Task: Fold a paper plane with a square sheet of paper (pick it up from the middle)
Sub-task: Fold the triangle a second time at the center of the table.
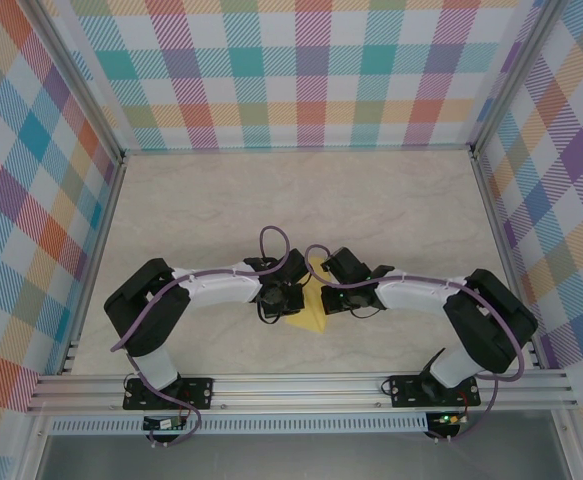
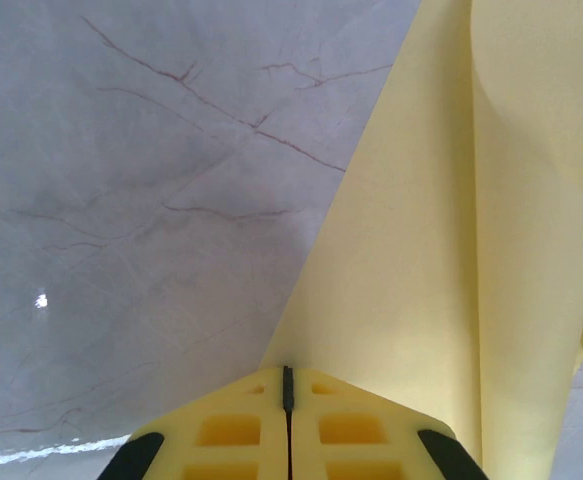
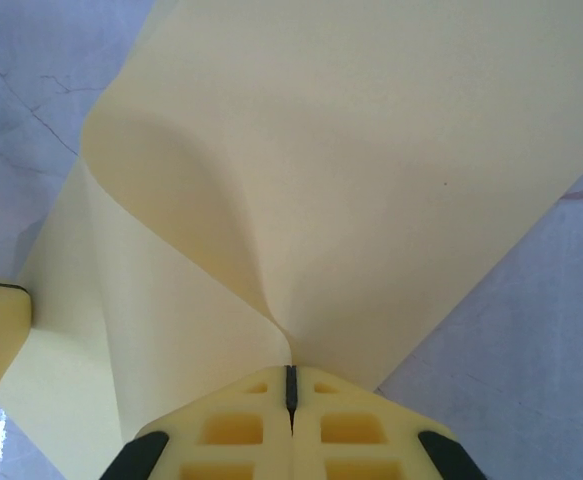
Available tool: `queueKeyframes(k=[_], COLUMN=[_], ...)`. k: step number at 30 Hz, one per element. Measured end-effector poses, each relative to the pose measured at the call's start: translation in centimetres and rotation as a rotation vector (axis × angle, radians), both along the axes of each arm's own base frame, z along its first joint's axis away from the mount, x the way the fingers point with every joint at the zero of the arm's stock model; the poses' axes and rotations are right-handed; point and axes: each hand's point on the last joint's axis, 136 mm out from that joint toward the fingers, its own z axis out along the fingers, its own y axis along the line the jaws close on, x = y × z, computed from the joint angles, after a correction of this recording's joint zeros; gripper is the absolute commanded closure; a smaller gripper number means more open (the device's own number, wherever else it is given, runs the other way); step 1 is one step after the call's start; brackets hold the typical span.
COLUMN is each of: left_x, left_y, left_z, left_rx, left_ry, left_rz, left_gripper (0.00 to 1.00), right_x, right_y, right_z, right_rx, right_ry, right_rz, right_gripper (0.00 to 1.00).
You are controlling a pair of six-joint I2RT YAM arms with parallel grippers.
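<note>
Bright, even, soft light; close wrist views look slightly hazy.

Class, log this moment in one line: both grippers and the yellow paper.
left gripper: shut on square sheet of paper | right gripper: shut on it too | paper: curved between them

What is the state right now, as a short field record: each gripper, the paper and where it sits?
left gripper: shut, pinching the square sheet of paper at its tips
right gripper: shut, pinching the same sheet
paper shape: curled in a soft roll between the two grippers
location: near the middle of the table, between the two wrists
fold progress: loose yellow sheet, no dart shape yet
</note>
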Motion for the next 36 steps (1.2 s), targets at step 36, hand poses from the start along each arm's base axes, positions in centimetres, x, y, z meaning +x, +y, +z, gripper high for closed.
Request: queueKeyframes(k=[36], left_x=[0.09], left_y=[0.01], left_z=[0.15], left_rx=[0.000], left_ry=[-0.008], left_rz=[-0.005], left_gripper=[0.90], right_x=[0.57], right_y=[-0.15], right_z=[-0.09], right_rx=[-0.021], right_ry=[0.006], right_rz=[-0.003], right_gripper=[0.95])
